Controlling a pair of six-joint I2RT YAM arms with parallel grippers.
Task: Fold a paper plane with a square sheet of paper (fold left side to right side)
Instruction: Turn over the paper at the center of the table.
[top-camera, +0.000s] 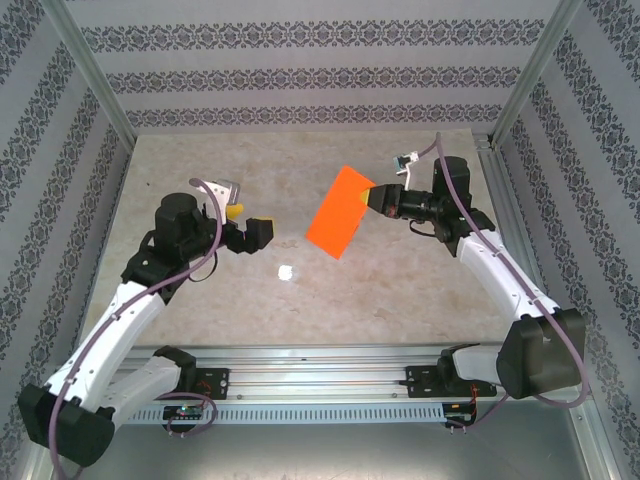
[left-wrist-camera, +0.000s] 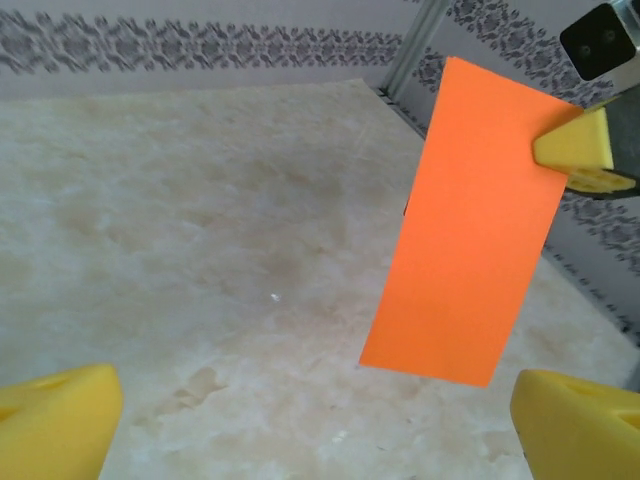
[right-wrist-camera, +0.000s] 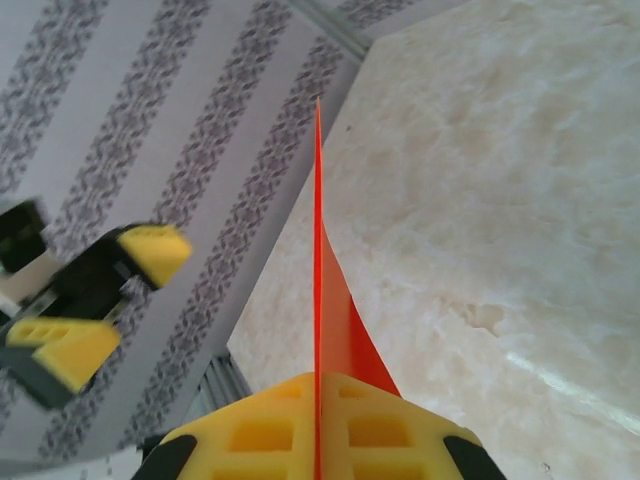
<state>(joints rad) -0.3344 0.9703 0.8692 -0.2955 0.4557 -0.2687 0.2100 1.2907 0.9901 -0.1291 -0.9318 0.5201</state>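
The sheet of paper (top-camera: 340, 212) is thin, smooth and bright orange, with nothing drawn on it. Its shape is a long box, not a square, with straight edges and sharp corners. It is up in the air above the bench (top-camera: 200, 150), a bit right of the middle, and it is tilted. The right pincer (top-camera: 372, 197) is pinched tight on one long edge of it, near a top corner. The left pincer (top-camera: 250, 222) is spread wide with nothing in it, well apart from the paper.

The bench looks like pale stone, cream with brown cloudy patches, and a little shiny. The walls (top-camera: 300, 70) around it have grey flowery stripes. Grey metal posts (top-camera: 95, 80) stand at the back corners.

Counting: one sheet of paper, two arms and two pincers, each with two chunky yellow fingers. One tiny white speck (top-camera: 286, 271) lies on the bench between the two arms.

The view from above shows both arms and the whole bench. The left wrist view shows the flat face of the paper, plain orange. One yellow finger (left-wrist-camera: 578, 148) of the right pincer presses on its right edge. The left pincer's own two fingers sit far apart in the bottom corners. The right wrist view looks along the paper's edge, so the paper is a thin line. There you can tell it has two layers: one stands straight and the other bends away to the right. The fingers there have square holes in them.
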